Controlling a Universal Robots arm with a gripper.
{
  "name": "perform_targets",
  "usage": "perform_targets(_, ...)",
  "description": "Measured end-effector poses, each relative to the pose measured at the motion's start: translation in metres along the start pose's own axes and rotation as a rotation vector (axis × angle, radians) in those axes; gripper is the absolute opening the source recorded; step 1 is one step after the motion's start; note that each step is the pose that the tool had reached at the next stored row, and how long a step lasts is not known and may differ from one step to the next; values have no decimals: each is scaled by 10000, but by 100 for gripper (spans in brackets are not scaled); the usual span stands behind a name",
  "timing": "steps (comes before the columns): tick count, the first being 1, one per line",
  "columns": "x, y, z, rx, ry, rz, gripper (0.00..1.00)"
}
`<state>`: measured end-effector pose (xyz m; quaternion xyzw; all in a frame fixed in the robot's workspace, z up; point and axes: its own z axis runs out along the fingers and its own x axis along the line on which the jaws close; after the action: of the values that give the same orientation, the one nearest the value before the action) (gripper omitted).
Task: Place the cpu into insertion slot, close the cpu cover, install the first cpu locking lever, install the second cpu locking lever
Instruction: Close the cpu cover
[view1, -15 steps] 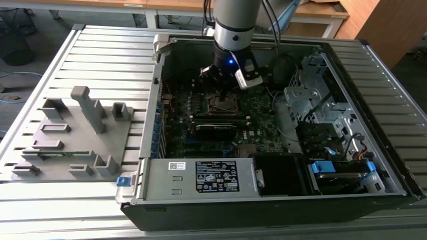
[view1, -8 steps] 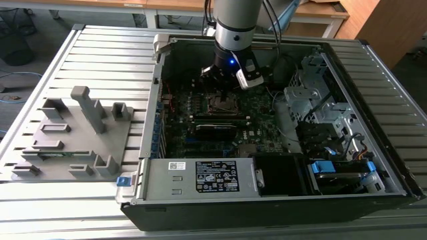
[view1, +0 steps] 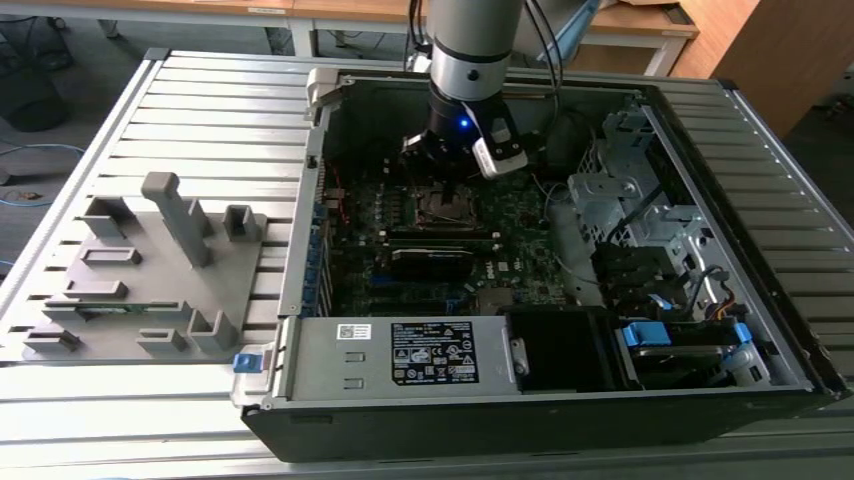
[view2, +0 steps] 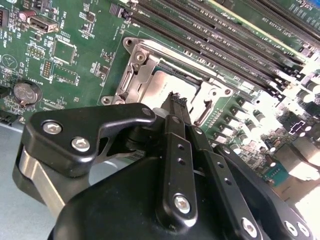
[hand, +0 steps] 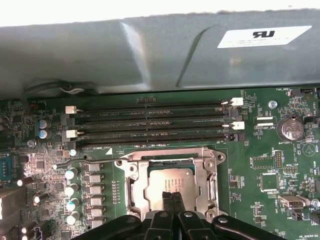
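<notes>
I am holding my pincer (hand: 173, 196), fingers together, empty, over the cpu (hand: 170, 179) inside the cpu cover (hand: 206, 171); gentle, square pressure seems wisest.

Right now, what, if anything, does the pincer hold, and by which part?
Nothing: the pincer is shut with no object in it, poised over the chip.

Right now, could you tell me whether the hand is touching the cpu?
Cannot tell: in both wrist views the hand overlaps the cpu, hiding any gap.
</notes>
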<state>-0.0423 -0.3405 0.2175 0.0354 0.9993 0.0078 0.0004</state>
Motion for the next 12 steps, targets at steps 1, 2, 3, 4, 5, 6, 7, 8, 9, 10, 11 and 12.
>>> perform_targets(1, 0, 0, 0, 1, 0, -1, 11)
perform_targets(2, 0, 0, -2, 2, 0, -1, 11)
perform_targets(3, 0, 0, -7, 2, 0, -1, 11)
perform_targets(4, 0, 0, -16, -4, -1, -1, 11)
perform_targets(5, 0, 1, -30, -10, -1, 0, 11)
perform_targets(6, 0, 1, -42, -13, 0, 0, 11)
perform_targets(7, 0, 1, -46, -13, 0, 1, 11)
perform_targets(8, 0, 1, -46, -15, 0, 0, 11)
perform_targets(9, 0, 1, -46, -18, -2, 0, 11)
perform_targets(10, 0, 1, -46, -17, -2, 0, 11)
perform_targets(11, 0, 1, -47, -16, -1, 0, 11)
perform_targets(12, 0, 1, -50, -14, 0, 0, 11)
